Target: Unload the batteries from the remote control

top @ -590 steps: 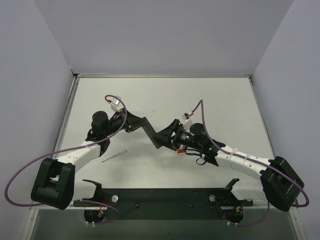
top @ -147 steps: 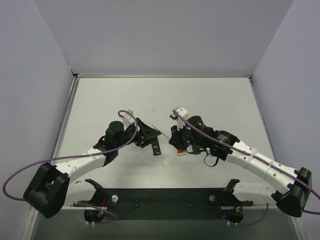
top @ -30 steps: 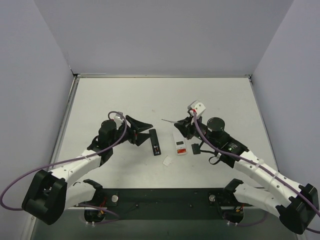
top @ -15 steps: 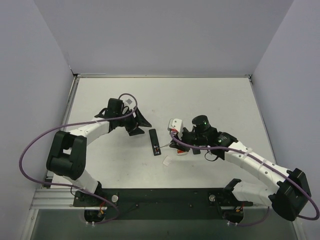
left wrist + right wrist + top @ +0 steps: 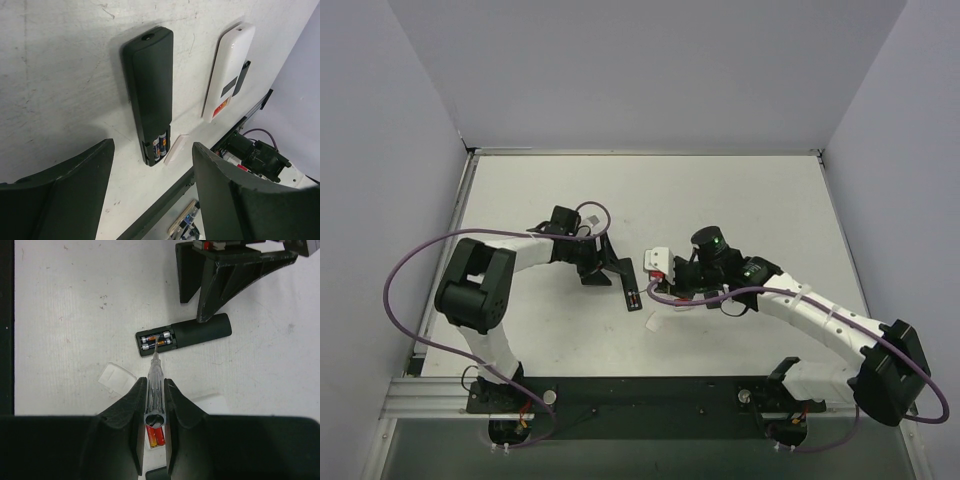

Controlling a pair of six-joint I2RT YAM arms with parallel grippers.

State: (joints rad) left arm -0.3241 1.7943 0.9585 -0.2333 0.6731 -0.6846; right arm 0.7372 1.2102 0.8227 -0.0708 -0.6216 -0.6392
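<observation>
The black remote control [image 5: 150,90] lies back-up on the table, its compartment open at the near end. Two batteries [image 5: 160,146] sit side by side inside it. My left gripper [image 5: 152,148] hovers open by the far end, touching nothing. My right gripper [image 5: 154,385] is shut on a clear-handled screwdriver [image 5: 154,372]. The metal tip rests between the batteries [image 5: 157,339] in the remote control [image 5: 200,330]. From above, the left gripper [image 5: 608,272] and right gripper [image 5: 655,283] flank the remote control [image 5: 632,285].
A small translucent white cover [image 5: 116,377] lies loose on the table beside the compartment end. A white remote [image 5: 229,65] with a red-orange patch lies parallel to the black one, a small flat black rectangle [image 5: 241,77] next to it. The black base rail [image 5: 650,392] runs along the near edge.
My right gripper has turned with the screwdriver until its tip reaches the black remote's open compartment. The left gripper has shifted toward the remote and has opened.
</observation>
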